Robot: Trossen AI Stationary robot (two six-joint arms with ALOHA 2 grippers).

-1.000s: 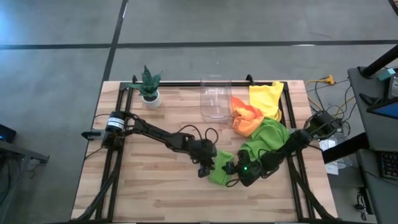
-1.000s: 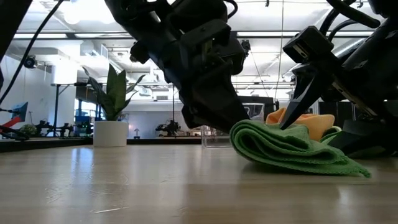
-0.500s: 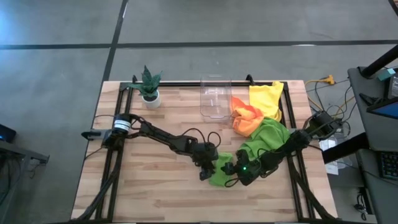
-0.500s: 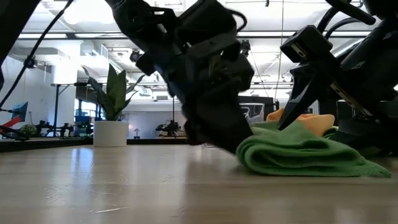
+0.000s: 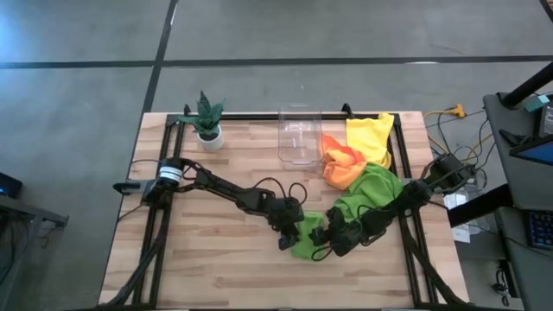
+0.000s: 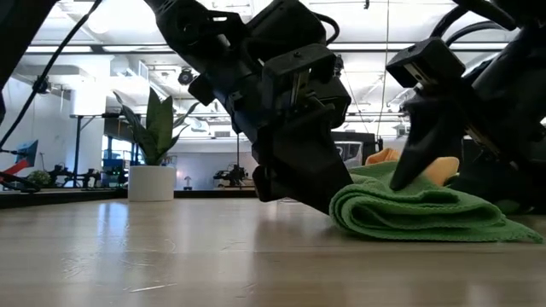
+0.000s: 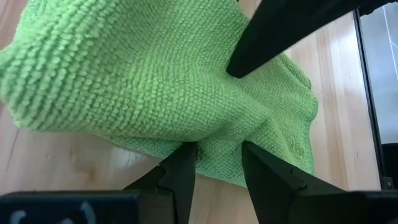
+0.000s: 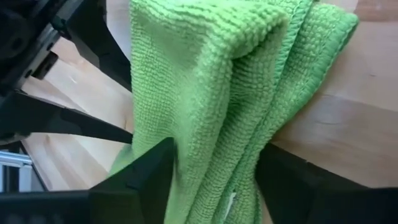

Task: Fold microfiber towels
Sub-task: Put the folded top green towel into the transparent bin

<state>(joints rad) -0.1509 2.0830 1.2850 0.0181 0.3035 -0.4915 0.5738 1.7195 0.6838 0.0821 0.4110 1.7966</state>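
A lime green towel (image 5: 370, 192) lies bunched on the wood table at the right. Another green towel, at its near left, is folded into a thick wad (image 6: 409, 213) that rests on the tabletop. My left gripper (image 5: 292, 231) comes from the left and is shut on that wad. My right gripper (image 5: 328, 237) comes from the right and is still closing on the same wad, opposite it. An orange towel (image 5: 340, 164) and a yellow towel (image 5: 370, 136) lie crumpled behind, at the far right. My left gripper pinches a fold of the near green towel (image 7: 219, 144) between its two fingers, at the wad's left end. The fingers (image 7: 180, 171) slant down from the table's left. The towel rests on the table. My right gripper has the wad's layered edge (image 8: 217, 118) between its fingers (image 8: 149, 168), several layers thick. The cloth fills the gap and meets both fingers. The fingers slant down from the table's right, and the wad lies on the wood.
A clear plastic bin (image 5: 300, 135) stands at the far middle, with a small potted plant (image 5: 207, 121) to its left. A black frame rail (image 5: 259, 116) runs along the far edge. Bare wood (image 5: 216, 259) lies at the near left.
My left gripper has sunk toward the table with the towel's end, and has rolled a little. The wad, raised at its left end a second ago, now lies flatter on the wood. My right gripper has kept its place and drawn its fingers in on the cloth.
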